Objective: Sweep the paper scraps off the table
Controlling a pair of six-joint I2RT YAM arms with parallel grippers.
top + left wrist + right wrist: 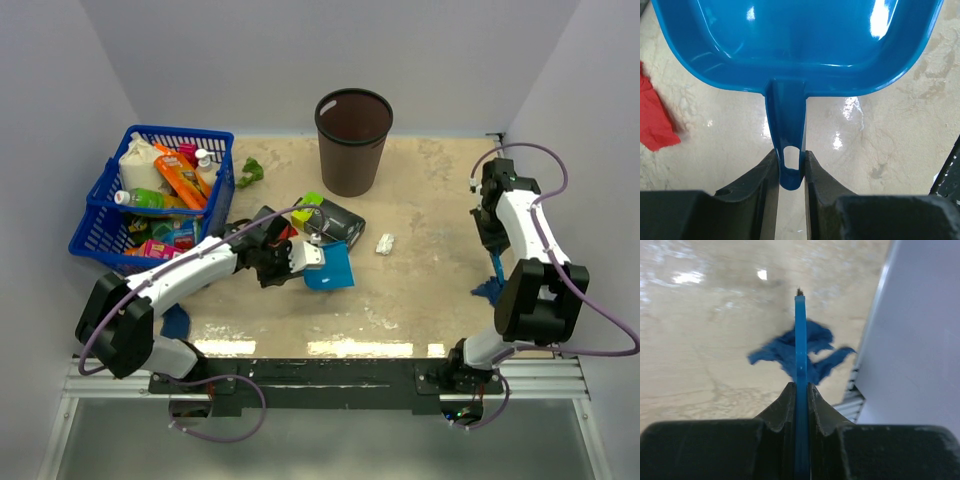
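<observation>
Sandy table [420, 290] below us — our left gripper [790, 161] clamps the dustpan [800, 40] by its handle for catching; our right gripper [800, 390] pinches a thin blue stick [800, 330] over a blue scrap [777, 352], likely for sweeping.

Dustpan [800, 45] is moulded in glossy blue plastic; table [890, 140] is polished, mottled; paper scraps [772, 354] are crumpled, matt.
</observation>
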